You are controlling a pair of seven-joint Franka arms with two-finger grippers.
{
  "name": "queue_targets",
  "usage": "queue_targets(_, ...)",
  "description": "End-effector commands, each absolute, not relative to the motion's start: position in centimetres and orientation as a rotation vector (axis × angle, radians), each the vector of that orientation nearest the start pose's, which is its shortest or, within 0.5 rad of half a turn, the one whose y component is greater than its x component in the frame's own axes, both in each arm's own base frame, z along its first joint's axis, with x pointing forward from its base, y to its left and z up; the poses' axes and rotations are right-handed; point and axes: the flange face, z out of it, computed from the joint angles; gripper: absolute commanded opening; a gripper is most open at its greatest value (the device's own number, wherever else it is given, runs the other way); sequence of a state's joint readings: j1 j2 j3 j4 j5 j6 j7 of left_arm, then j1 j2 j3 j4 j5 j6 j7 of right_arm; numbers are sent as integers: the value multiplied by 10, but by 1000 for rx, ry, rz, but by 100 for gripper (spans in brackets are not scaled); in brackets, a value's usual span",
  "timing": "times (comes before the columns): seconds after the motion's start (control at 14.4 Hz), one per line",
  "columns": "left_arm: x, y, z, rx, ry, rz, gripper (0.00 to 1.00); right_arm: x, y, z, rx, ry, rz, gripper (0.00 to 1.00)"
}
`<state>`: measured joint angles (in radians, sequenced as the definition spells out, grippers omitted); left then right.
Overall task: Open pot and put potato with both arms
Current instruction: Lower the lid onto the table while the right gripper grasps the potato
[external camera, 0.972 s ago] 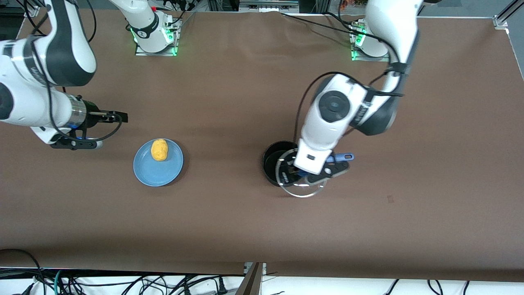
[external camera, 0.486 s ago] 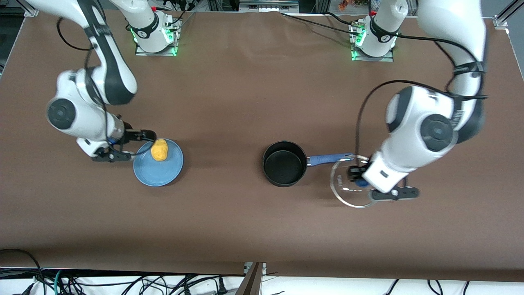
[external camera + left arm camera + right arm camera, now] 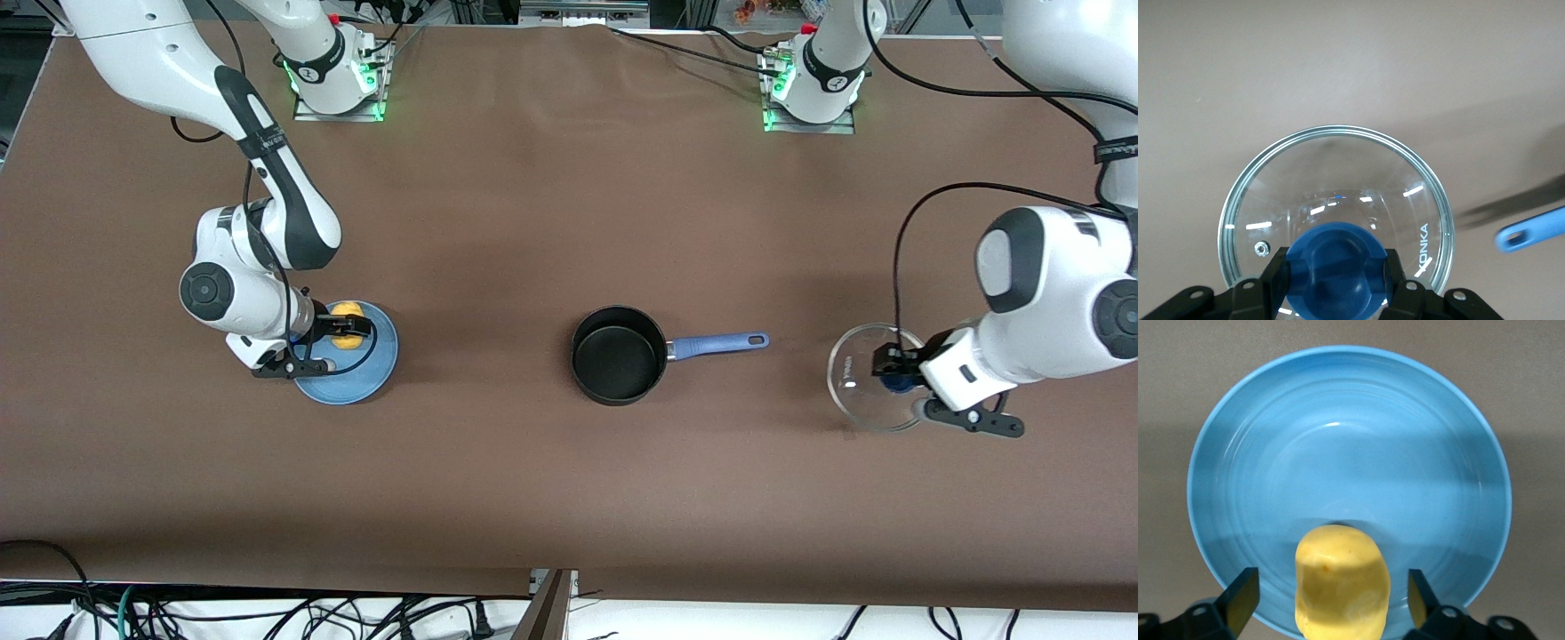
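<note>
Brown surface (image 3: 498,222) with everything spread out. The pot (image 3: 619,355) sits uncovered mid-surface, blue handle aimed at the left arm's end. Toward the right arm's end, the blue plate (image 3: 360,378) carries the potato (image 3: 1341,583), and the right gripper (image 3: 1328,600) straddles it, fingers wide, gaps either side. At the left arm's end, the left gripper (image 3: 1336,280) is clamped on the knob of the glass lid (image 3: 1358,167), well apart from the pot.
</note>
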<state>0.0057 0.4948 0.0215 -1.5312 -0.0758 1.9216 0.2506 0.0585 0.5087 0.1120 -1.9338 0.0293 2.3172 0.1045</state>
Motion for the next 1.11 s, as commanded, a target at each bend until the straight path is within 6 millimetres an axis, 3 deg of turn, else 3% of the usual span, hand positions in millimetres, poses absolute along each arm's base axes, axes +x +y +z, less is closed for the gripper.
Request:
queue_targets(0.0,661,43,342,-3199,372,116,39,603,104,208,-3067,-40,213,80)
queue_targets(0.14,646,82,309,-3200,364,74,39,602,104,198,-3065,-38,229,76)
queue_targets(0.28,633,101,283,-3201,376,84,40,601,103,193,-3065,-35,229,76)
queue_targets(0.49,625,125,263,-3205,355,93,40,604,103,198,-3065,-44,224,59)
queue_targets(0.69,619,137,244,-3203,357,71,39,619,107,223,-3033,-22,272,56)
queue_targets(0.9,615,149,226,-3202,364,69,40,641,134,272,-2863,148,383,56)
queue_targets(0.97,614,153,219,-3202,363,71,40,643,142,276,-2807,252,421,56)
queue_targets(1.04,613,154,214,-3202,360,71,40,640,163,281,-2749,348,450,56)
